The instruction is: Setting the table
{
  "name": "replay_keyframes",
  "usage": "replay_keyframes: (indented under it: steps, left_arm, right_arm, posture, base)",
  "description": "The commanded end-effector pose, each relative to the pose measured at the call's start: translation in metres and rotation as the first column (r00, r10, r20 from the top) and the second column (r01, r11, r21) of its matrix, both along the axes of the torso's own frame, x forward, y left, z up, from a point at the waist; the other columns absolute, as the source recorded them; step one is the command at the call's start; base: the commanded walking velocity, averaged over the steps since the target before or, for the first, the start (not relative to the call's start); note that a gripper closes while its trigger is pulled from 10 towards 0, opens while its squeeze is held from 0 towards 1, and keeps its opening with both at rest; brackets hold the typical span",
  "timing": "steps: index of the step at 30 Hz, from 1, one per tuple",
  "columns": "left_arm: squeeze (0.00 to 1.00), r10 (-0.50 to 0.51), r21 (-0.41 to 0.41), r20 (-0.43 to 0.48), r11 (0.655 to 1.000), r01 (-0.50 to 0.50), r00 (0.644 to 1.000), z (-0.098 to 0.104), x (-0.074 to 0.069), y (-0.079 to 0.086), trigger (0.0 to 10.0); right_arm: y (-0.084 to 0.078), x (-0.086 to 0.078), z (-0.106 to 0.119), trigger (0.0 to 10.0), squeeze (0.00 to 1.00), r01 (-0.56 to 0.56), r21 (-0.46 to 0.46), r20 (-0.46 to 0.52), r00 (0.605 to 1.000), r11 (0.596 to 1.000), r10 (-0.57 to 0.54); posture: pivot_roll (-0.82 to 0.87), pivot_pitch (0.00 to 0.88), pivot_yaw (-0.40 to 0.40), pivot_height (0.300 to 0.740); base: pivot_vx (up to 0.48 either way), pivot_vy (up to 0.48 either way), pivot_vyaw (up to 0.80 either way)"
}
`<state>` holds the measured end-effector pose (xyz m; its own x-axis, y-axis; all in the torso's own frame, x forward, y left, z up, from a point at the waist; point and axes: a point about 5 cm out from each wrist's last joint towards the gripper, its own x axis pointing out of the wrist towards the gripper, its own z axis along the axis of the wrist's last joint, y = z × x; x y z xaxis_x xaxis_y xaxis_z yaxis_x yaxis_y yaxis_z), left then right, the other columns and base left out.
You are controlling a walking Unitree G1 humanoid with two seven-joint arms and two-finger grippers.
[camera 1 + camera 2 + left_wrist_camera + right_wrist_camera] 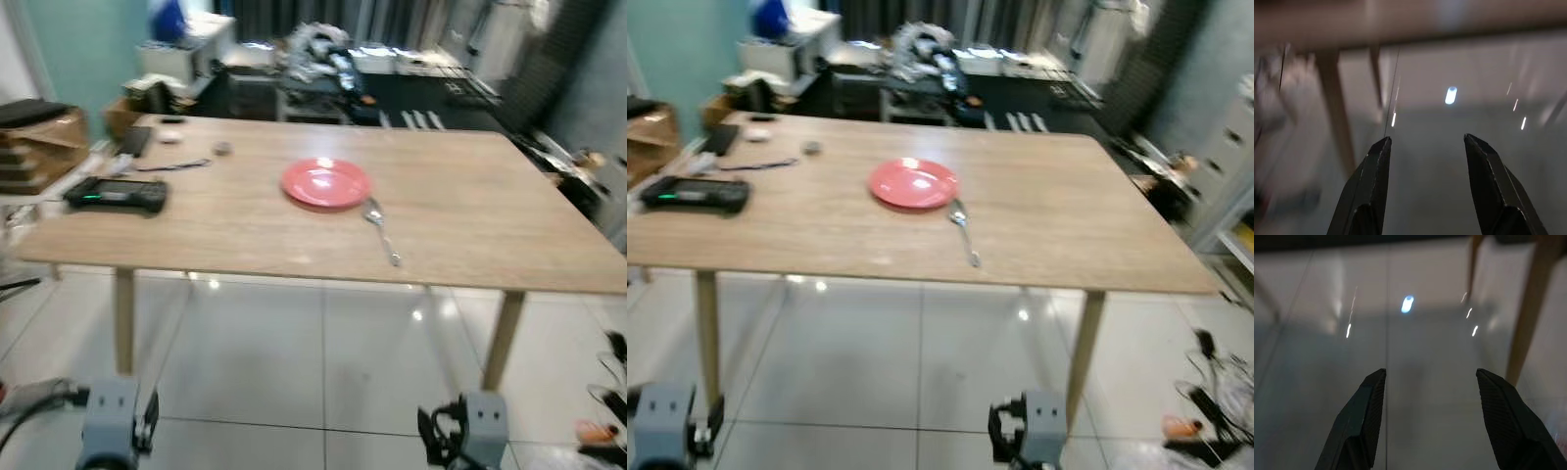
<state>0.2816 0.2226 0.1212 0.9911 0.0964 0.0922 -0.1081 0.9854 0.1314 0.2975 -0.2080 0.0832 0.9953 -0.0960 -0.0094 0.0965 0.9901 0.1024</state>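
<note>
A red plate lies flat near the middle of the wooden worktop, and a metal spoon lies just beside the plate's rim at about its 4 o'clock, handle pointing toward the near edge. At the worktop's 9 o'clock end rests a black device. Both arms hang low over the tiled floor short of the worktop: the left claw and the right claw are each released, fingers spread and empty.
</note>
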Motion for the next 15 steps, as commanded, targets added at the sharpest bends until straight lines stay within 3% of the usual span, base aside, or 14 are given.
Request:
replay_keyframes:
  steps: [1, 4, 10, 15]
  left_arm:
    - [0.00, 0.043, -0.007, -0.027, 0.999, -0.043, 0.999, -0.003, -0.004, 0.007, 10.0]
    - [0.00, 0.052, -0.001, 0.022, 0.999, -0.052, 0.998, 0.012, 0.004, 0.003, 10.0]
    - [0.00, 0.025, -0.010, 0.039, 1.000, -0.024, 0.999, 0.024, 0.005, -0.008, 10.0]
    - [0.00, 0.020, -0.018, 0.038, 1.000, -0.019, 0.999, 0.027, 0.004, -0.011, 10.0]
  right_arm:
    - [0.004, 0.004, 0.015, 10.0, 0.00, 0.019, 0.045, 0.052, 0.998, 0.999, -0.021]
    - [0.012, 0.011, 0.043, 10.0, 0.00, 0.002, 0.061, 0.153, 0.988, 0.998, -0.012]
    - [0.030, 0.011, 0.075, 10.0, 0.00, -0.063, 0.075, 0.254, 0.966, 0.995, 0.042]
    - [0.037, 0.010, 0.086, 10.0, 0.00, -0.090, 0.070, 0.279, 0.958, 0.994, 0.067]
  posture:
    - [0.05, 0.148, 0.054, 0.740]
    - [0.05, 0.146, 0.053, 0.740]
    - [0.05, 0.147, 0.053, 0.740]
    - [0.05, 0.146, 0.052, 0.740]
  base:
    - [0.000, 0.000, -0.77]
    - [0.275, 0.000, -0.26]
    - [0.480, 0.000, 0.00]
    - [0.480, 0.000, 0.00]
